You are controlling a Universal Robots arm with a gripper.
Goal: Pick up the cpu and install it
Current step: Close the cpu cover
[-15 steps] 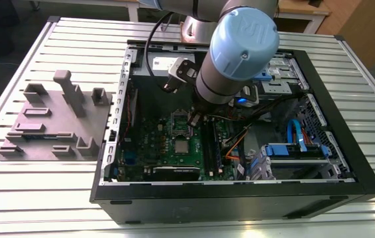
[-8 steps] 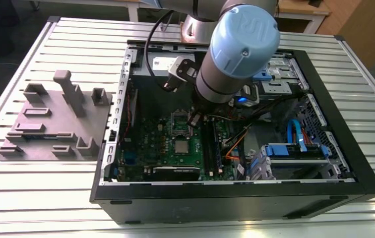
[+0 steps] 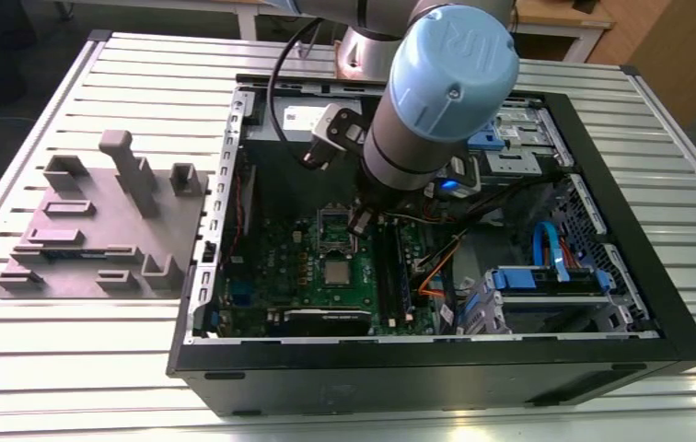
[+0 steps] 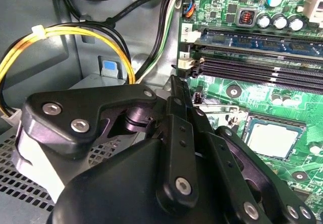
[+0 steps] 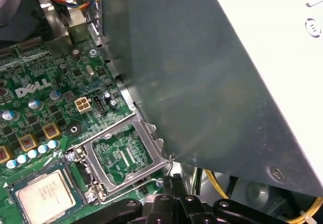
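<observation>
exterior view, starting at the exterior view's left: a grey fixture [image 3: 90,230] sat on the slatted table [image 3: 65,368], well apart from the work. beside it lay the open computer case [image 3: 446,373] with the green motherboard [image 3: 305,299] in its floor. the cpu [image 3: 338,273] lay flat in its socket on that board, silver top up, not in the gripper's hold. the load plate [image 5: 121,156] stood open just beside it, so i judged the chip placed but not clamped.

the gripper [image 3: 361,219] hung low over the board, close to the open plate. in the second wrist view its fingers [image 4: 175,90] were pressed together, and i could see nothing held between them.

the trouble i'd fear was a knock. the clenched tip sat near the plate's hinge and the thin wire lever, and a sideways nudge could bend either or jolt the loose chip on the socket pins. a big grey metal box [image 5: 202,82] loomed close over the wrist, so a careless lift might scrape it. yellow cables [image 4: 65,35] looped right by the gripper body and could snag. further toward the exterior view's right, the blue cables [image 3: 551,249] lay clear of it.
</observation>
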